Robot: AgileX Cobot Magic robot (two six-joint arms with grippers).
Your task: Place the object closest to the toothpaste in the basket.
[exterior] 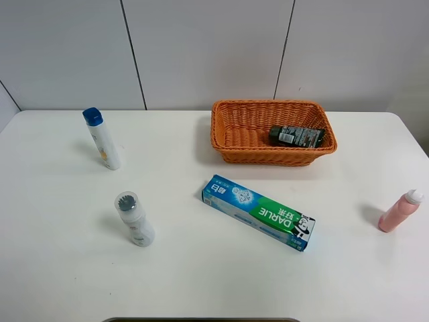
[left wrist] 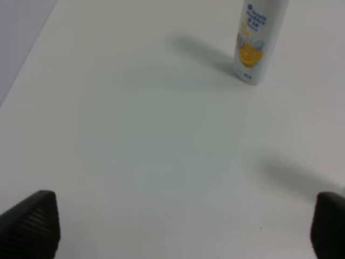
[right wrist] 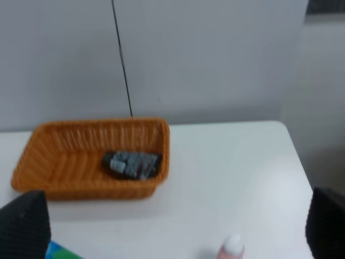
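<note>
The green and blue toothpaste box [exterior: 258, 212] lies flat at the table's middle. The orange wicker basket [exterior: 265, 155] stands behind it and holds a dark tube [exterior: 297, 137]. In the right wrist view, the basket [right wrist: 86, 127] and dark tube [right wrist: 132, 163] are ahead, and a corner of the toothpaste box [right wrist: 59, 252] shows. My right gripper [right wrist: 175, 226] is open and empty. My left gripper [left wrist: 180, 226] is open and empty over bare table, short of a white bottle [left wrist: 257, 40]. Neither arm shows in the exterior view.
A white bottle with a blue cap [exterior: 102, 139] stands at the back left. A white bottle with a grey cap [exterior: 135, 219] stands at the front left. A pink bottle [exterior: 399, 211] stands near the right edge, its cap showing in the right wrist view [right wrist: 232, 248].
</note>
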